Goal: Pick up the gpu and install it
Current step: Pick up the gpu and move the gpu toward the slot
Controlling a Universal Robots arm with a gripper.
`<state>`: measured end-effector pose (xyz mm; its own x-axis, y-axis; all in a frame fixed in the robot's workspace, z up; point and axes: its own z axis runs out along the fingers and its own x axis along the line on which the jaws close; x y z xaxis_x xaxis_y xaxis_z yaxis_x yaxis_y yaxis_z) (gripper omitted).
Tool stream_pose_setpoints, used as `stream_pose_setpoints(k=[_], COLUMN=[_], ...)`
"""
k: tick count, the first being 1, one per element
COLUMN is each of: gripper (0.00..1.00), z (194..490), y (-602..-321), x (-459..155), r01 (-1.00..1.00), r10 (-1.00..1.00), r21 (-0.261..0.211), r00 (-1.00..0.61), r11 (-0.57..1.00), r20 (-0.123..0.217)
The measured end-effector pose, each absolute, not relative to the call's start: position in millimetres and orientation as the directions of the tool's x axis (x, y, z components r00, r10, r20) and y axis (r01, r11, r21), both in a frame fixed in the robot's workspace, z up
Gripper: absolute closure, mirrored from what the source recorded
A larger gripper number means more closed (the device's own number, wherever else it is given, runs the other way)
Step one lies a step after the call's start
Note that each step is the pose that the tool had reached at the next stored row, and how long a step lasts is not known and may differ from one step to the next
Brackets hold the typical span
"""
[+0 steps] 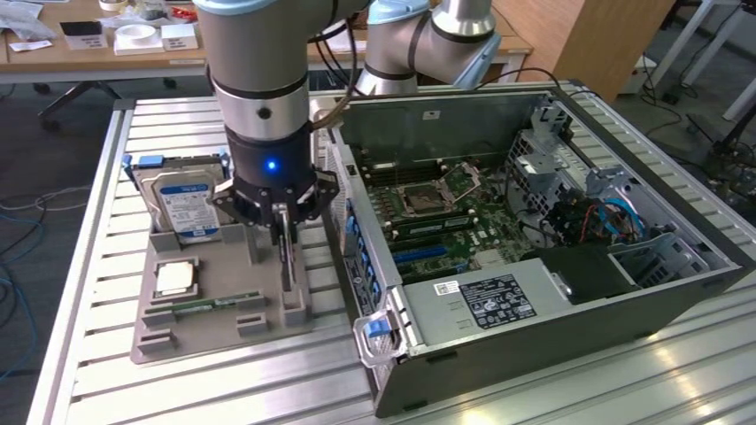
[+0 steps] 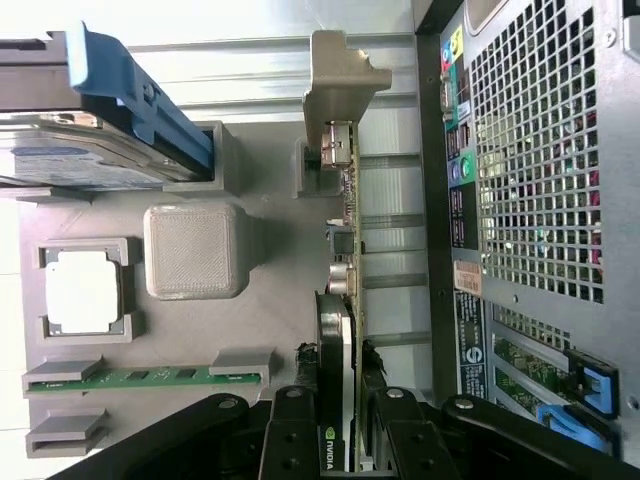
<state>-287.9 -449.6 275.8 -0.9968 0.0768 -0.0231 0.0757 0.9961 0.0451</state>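
Note:
The gpu (image 1: 287, 266) is a thin dark card held on edge just above the grey holder tray (image 1: 201, 332), on the side toward the computer case. In the wrist view the gpu (image 2: 345, 250) runs away from the camera, its green board edge and silver end clear of the grey post below. My gripper (image 1: 281, 220) comes straight down on the card's top edge. Its black fingers (image 2: 290, 430) sit one on each side of the card, and my gripper (image 2: 338, 425) is shut on it. The card is lifted just clear of the tray.
The open computer case (image 1: 532, 221) lies at the exterior view's right, motherboard and blue slots (image 1: 420, 257) exposed. The tray holds a silver hard drive (image 1: 187, 208) with a blue label, a processor chip (image 1: 175, 277) and a green memory stick (image 1: 212, 304). All rests on a slatted metal table (image 1: 95, 372).

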Motion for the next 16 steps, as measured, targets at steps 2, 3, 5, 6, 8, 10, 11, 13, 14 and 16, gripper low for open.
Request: stream_pose_setpoints(k=[2, 3, 5, 6, 8, 10, 11, 13, 14, 16], gripper=[0.73, 0.73, 0.73, 0.73, 0.73, 0.73, 0.73, 0.73, 0.73, 0.73], z=[279.7, 281.5, 285.4, 287.3, 290.9, 294.9, 296.9, 301.3, 303.5, 308.0], y=[-449.6, -449.6, -449.6, -449.6, -449.6, -449.5, -449.5, -449.5, -449.5, -449.5], x=[-287.9, -287.9, -287.9, -287.9, -287.9, -287.9, -287.9, -287.9, -287.9, -288.0], r01=[0.076, 0.076, 0.076, 0.076, 0.076, 0.076, 0.076, 0.076, 0.076, 0.076], r10=[0.077, 0.077, 0.077, 0.077, 0.077, 0.077, 0.077, 0.077, 0.077, 0.077], r21=[0.045, 0.045, 0.045, 0.045, 0.045, 0.045, 0.045, 0.045, 0.045, 0.045], r00=[-0.997, -0.997, -0.997, -0.997, -0.997, -0.997, -0.997, -0.997, -0.997, -0.997], r11=[0.996, 0.996, 0.996, 0.996, 0.996, 0.996, 0.996, 0.996, 0.996, 0.996], r20=[-0.023, -0.023, -0.023, -0.023, -0.023, -0.023, -0.023, -0.023, -0.023, -0.023])
